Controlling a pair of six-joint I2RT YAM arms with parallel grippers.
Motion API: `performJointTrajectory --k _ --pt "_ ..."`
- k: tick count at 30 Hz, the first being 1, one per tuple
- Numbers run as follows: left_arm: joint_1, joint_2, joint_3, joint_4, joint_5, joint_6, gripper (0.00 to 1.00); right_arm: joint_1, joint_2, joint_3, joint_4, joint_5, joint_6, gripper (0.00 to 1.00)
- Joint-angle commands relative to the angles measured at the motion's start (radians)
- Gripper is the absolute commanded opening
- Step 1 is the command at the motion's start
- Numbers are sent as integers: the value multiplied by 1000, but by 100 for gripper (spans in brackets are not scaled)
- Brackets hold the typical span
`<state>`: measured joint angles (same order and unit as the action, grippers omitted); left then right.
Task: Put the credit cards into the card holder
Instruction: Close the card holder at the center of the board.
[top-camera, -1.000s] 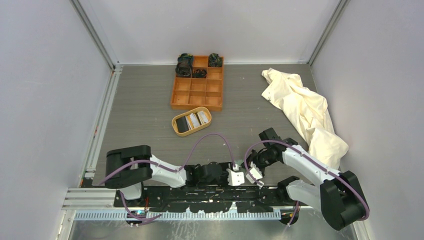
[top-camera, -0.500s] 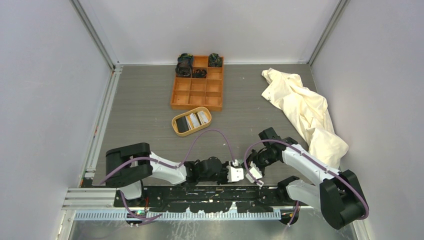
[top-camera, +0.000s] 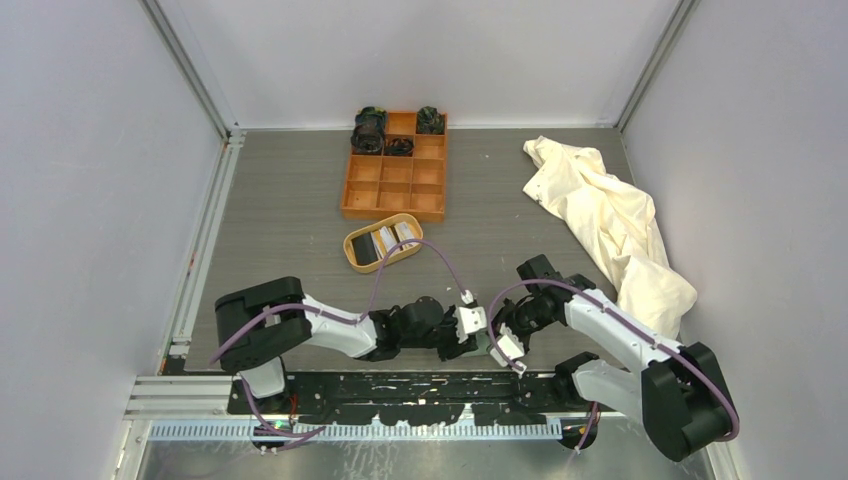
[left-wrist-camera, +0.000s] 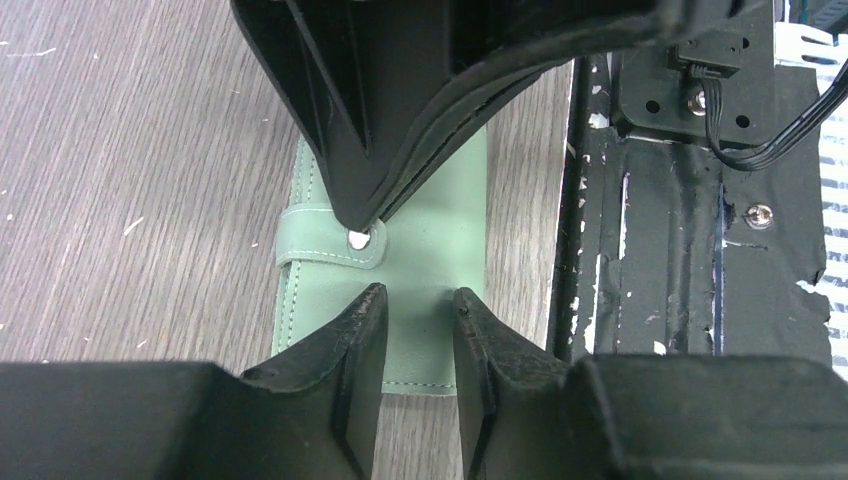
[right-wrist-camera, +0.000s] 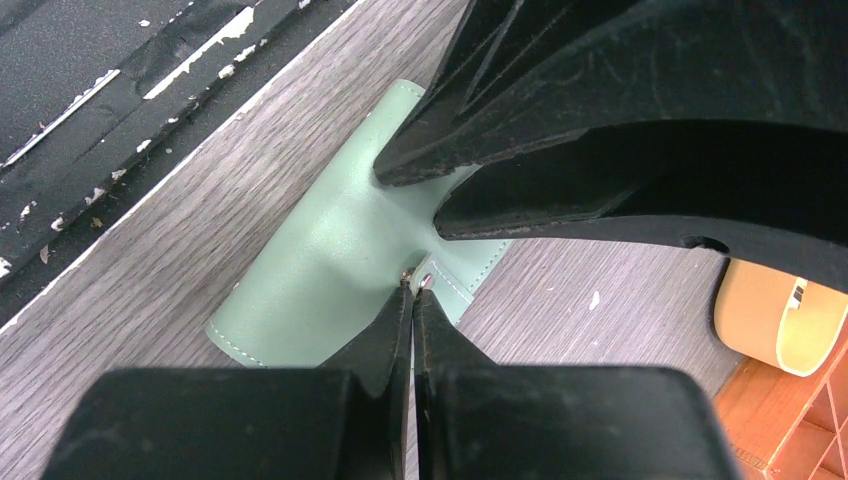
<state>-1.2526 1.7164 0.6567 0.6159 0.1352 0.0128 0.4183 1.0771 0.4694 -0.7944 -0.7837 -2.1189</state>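
Sage-green soft folding card holder (left-wrist-camera: 440, 230) lying closed on grey wood-grain table (left-wrist-camera: 150, 150) beside black base rail (left-wrist-camera: 680, 250), left gripper (left-wrist-camera: 415, 300) jaws parted over it, grasping nothing, right gripper (right-wrist-camera: 412, 290) clenched, tips at strap tab (left-wrist-camera: 315, 240), mixed-colour credit cards (top-camera: 392, 238) in oval tan wooden tray (top-camera: 352, 256).

Table (top-camera: 290, 230), layout.
- Box (top-camera: 396, 180): far middle of the table, with small items (top-camera: 370, 128) in compartments at its far end.
- Tray (top-camera: 352, 255): just in front of the box.
- Cards (top-camera: 393, 238): side by side in the tray.
- Cloth (top-camera: 610, 225): heaped along the right side, running from the far end toward the right arm.
- Card holder (left-wrist-camera: 430, 230): flat on the table at the near edge, just beside the rail (left-wrist-camera: 680, 250) and between the two arms.
- Left gripper (left-wrist-camera: 417, 298): above one end of the card holder.
- Right gripper (right-wrist-camera: 413, 288): tips at the strap tab (left-wrist-camera: 330, 250).
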Motion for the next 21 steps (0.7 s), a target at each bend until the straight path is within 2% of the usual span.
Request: performJointTrajectory --k 1,15,21 --pt "51 57 3 -78 -82 -48 31 25 11 -50 -178 51 -164 1" --pt "60 54 -1 -88 -59 -98 29 35 -7 -112 -200 176 -348 1" --pt "85 44 -15 -43 -13 -171 30 52 -9 -148 -176 246 -406 1"
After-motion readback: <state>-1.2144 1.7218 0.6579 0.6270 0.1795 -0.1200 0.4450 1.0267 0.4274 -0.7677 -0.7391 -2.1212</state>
